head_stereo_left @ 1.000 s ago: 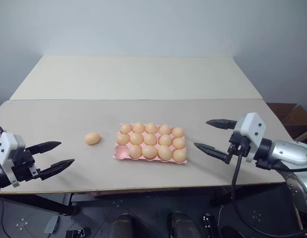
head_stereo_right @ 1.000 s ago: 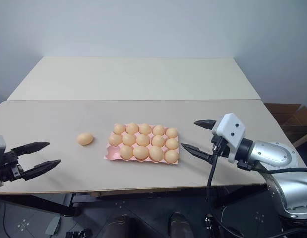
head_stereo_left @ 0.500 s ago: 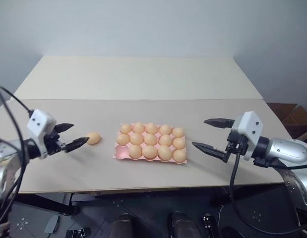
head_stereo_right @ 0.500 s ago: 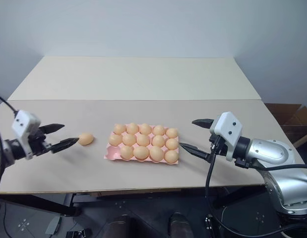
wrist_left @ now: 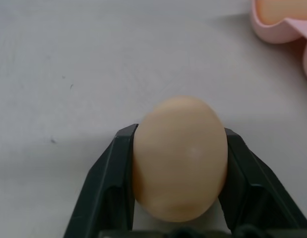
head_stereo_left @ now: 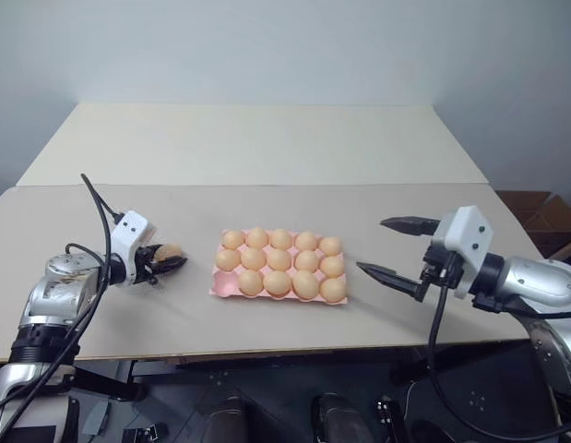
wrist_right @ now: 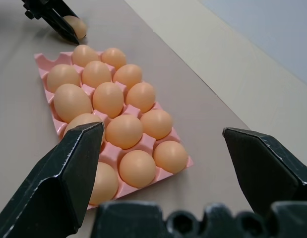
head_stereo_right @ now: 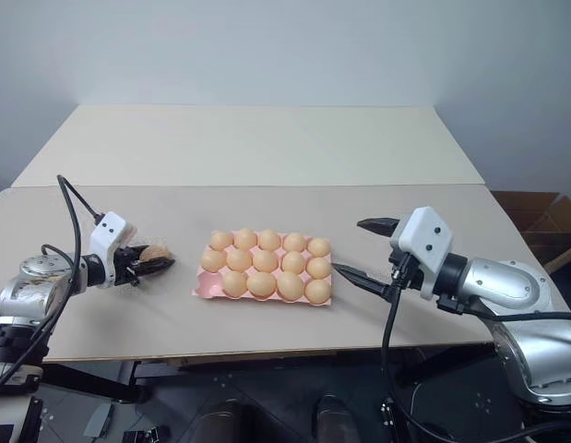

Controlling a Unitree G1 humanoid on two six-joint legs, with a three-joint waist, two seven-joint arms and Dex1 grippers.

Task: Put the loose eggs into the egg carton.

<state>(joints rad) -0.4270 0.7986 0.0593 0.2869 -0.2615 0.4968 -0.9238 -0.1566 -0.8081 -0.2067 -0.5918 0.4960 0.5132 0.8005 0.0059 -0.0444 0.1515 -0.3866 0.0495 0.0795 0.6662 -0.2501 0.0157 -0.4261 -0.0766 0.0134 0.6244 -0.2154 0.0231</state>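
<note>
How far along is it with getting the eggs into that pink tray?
Nearly finished. The egg carton already holds fourteen eggs; one cup, at its front left corner, looks empty. The last loose egg sits on the table with the left gripper closed around it, fingers on either side. It has yet to be lifted and set into that cup. The right gripper hovers open beside the carton.

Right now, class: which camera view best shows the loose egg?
The left wrist view: the loose egg sits large between the left gripper's fingers. Both eye views show it small beside the egg carton; the right wrist view shows it distant, partly covered.
</note>
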